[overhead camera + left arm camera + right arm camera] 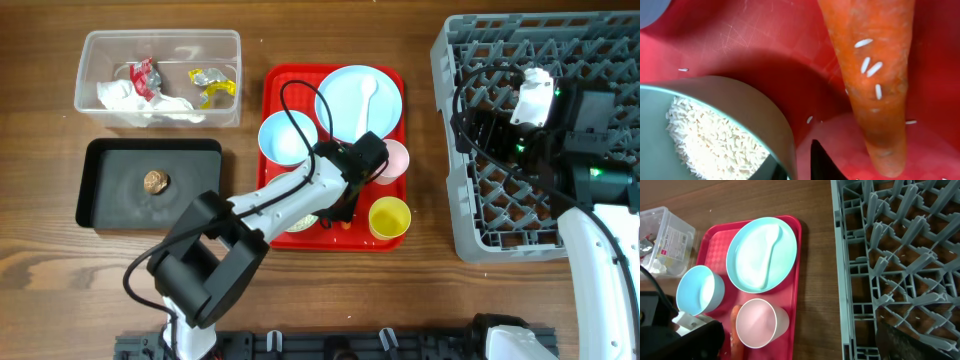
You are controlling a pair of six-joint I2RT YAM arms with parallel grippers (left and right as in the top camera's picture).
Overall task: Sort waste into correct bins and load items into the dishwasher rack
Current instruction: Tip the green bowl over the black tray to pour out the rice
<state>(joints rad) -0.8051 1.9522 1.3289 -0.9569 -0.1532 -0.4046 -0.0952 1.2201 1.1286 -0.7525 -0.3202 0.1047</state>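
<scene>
Two findings: left claw (342, 214) beside carrot (875, 75) on red tray (278, 80), nearly closed; right claw (478, 128) apart above rack (510, 245).

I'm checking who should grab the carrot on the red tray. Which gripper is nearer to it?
Left. The left gripper is down beside the carrot on the red tray; the right gripper hangs over the dishwasher rack, far off to the side.

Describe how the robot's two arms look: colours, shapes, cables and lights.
Both arms have white tube-like links and boxy black joints. The left arm carries a thin black cable that loops above its wrist. The right arm has black cables too, small green lights and a white block near its tip.
</scene>
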